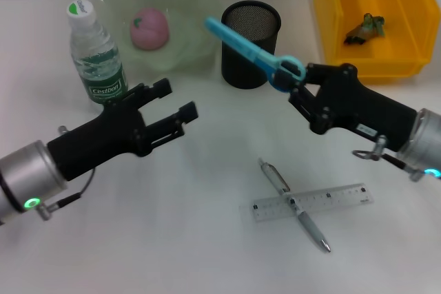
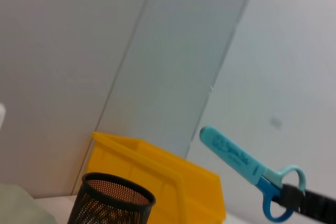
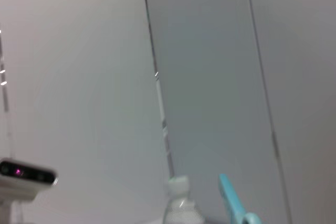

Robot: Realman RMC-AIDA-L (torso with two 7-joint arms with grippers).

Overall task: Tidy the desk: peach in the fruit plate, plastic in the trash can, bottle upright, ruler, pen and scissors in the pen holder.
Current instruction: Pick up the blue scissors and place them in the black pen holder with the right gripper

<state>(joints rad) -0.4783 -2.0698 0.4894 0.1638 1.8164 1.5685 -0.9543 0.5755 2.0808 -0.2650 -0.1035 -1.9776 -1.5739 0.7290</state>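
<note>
Scissors in right gripper, seemingly.

Scissors held up in front of the pen holder

The right gripper grips blue scissors by the handles, apparently not yet over the pen holder; the left gripper hovers open beside the upright bottle.

White desk carries upright bottle, green fruit plate, black mesh pen holder, yellow trash can, plus pen lying crossed over clear ruler near front.
</note>
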